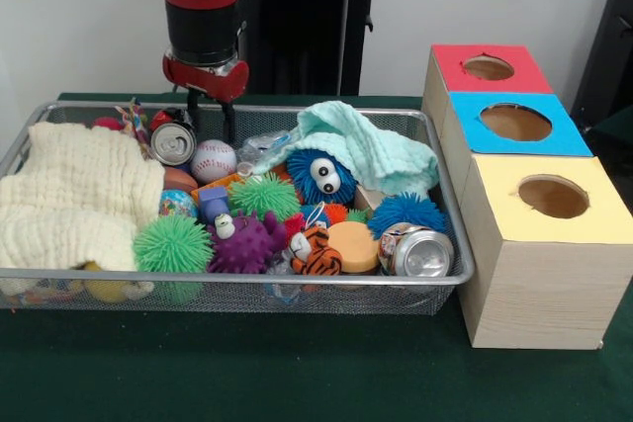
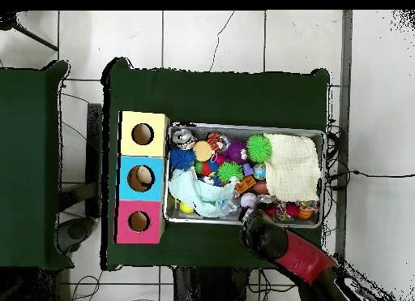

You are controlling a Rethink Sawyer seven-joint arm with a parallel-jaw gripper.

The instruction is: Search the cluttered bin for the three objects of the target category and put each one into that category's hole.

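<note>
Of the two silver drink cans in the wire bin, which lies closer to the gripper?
The silver can at the bin's far side, beside the white baseball, just under the gripper. The other can lies at the near corner by the yellow-topped box.

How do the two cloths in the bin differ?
The cream cloth is thick and waffle-textured; the mint cloth looks thinner and smoother. The cream cloth is folded into a block at the end farthest from the boxes; the mint cloth is crumpled, draped over the blue fuzzy toy nearer the boxes. Both lie on top of other items.
</note>
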